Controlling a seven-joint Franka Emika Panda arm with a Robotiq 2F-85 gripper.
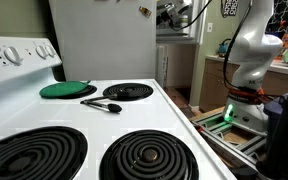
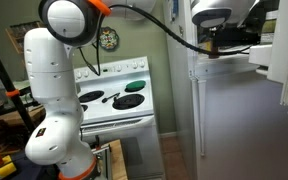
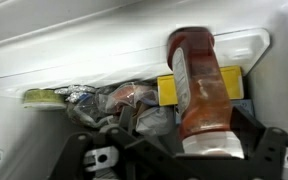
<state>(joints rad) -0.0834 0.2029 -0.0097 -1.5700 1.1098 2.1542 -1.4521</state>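
In the wrist view a sauce bottle point(image 3: 199, 80) filled with red-brown sauce stands cap-down on a white shelf point(image 3: 104, 60), leaning against a yellow package point(image 3: 168, 89). My gripper point(image 3: 191, 135) is open, and its black fingers point(image 3: 246, 125) stand on either side of the bottle's white cap. I cannot tell whether they touch it. Crumpled foil and plastic packets point(image 3: 119, 100) lie to the left of the bottle. In both exterior views the gripper point(image 2: 224, 40) point(image 1: 180, 12) is raised high at the fridge.
The white fridge point(image 1: 104, 35) stands behind a white stove point(image 1: 134, 110) with coil burners. A green round mat point(image 1: 67, 90) and a pair of black tongs point(image 1: 102, 104) lie on the stove. The arm's white base point(image 2: 54, 120) stands beside the stove.
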